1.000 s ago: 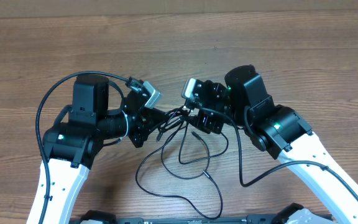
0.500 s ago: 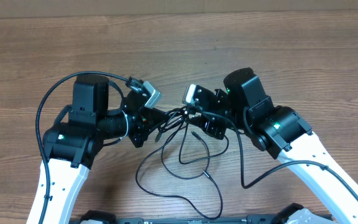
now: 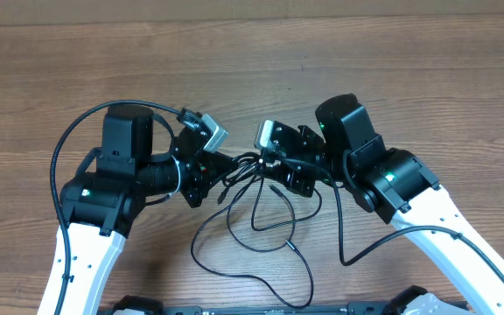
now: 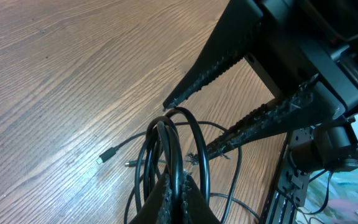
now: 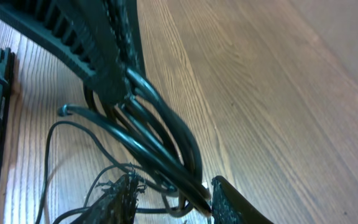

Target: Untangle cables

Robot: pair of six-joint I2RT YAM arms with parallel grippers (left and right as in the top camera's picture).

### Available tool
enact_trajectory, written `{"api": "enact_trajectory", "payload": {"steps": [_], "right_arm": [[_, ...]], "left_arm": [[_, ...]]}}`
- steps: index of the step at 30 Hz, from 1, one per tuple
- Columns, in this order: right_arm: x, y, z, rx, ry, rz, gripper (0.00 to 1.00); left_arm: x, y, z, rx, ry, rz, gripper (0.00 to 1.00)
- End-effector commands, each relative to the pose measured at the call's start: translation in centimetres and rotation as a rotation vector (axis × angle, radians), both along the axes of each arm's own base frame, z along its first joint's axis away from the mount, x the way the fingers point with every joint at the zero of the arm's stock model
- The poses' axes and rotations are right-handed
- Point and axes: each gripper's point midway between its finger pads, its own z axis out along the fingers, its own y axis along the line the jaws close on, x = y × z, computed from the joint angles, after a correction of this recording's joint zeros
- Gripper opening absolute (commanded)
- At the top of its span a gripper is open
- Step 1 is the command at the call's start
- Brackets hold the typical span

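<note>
The cables point(image 3: 243, 171) are thin black cords bunched between my two grippers at mid-table, with loose loops trailing toward the near edge. A small plug tip point(image 4: 102, 157) lies on the wood. My left gripper point(image 3: 224, 168) is shut on several strands; in the left wrist view the cords point(image 4: 180, 155) rise out of its closed fingertips point(image 4: 180, 183). My right gripper point(image 3: 268, 160) faces it from the right. In the right wrist view its jaws point(image 5: 176, 182) stand narrowed around the cable loops point(image 5: 160, 143), which press against the right finger point(image 5: 232, 202).
The wooden table point(image 3: 409, 79) stretches bare behind the arms. A black frame point(image 3: 234, 308) runs along the near edge. Thick arm cables arc out at the left point(image 3: 68, 140) and lower right point(image 3: 348, 254). Something white and crinkled point(image 3: 427, 302) shows at the bottom right corner.
My right gripper has shifted slightly toward the near edge and its jaws have narrowed around the cables. The left gripper and the trailing loops have stayed put.
</note>
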Motion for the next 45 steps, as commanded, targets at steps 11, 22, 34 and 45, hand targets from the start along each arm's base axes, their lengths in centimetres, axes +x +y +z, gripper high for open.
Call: {"api": "enact_trajectory", "payload": {"steps": [11, 22, 34, 45], "right_arm": [[-0.4, 0.6, -0.2, 0.022, 0.019, 0.039, 0.27], [-0.6, 0.5, -0.4, 0.015, 0.031, 0.038, 0.19], [-1.8, -0.8, -2.3, -0.064, 0.118, 0.018, 0.06], [-0.9, 0.1, -1.1, -0.013, 0.06, 0.029, 1.0]], "left_arm": [[-0.3, -1.0, 2.2, -0.079, -0.038, -0.059, 0.04], [-0.2, -1.0, 2.2, -0.077, -0.038, -0.056, 0.04], [2.3, 1.5, 0.2, 0.013, 0.088, 0.226, 0.04], [2.2, 1.3, 0.3, 0.004, 0.09, 0.215, 0.04]]}}
